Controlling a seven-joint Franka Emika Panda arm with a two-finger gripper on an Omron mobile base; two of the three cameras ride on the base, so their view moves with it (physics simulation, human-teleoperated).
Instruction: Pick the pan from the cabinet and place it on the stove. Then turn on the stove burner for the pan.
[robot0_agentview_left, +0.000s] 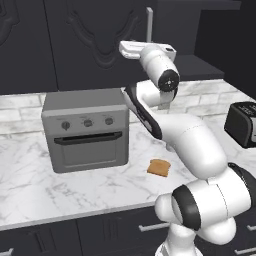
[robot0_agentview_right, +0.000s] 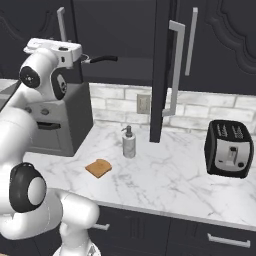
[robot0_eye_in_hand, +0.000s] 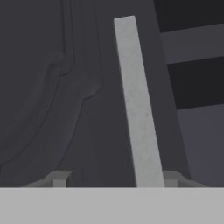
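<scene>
The cabinet's left door is shut, and its silver bar handle rises between my fingertips in the hand view. My gripper is open around the bar, which stands close to the right tip. The same handle sticks up just behind my raised hand. To its right the cabinet stands open. On the shelf inside, the pan's dark handle pokes out from behind my hand, which hides the pan's body. The stove is out of view.
A grey toaster oven stands on the marble counter under the shut door. A slice of toast, a soap dispenser and a black toaster sit further right. The open right door juts out edge-on.
</scene>
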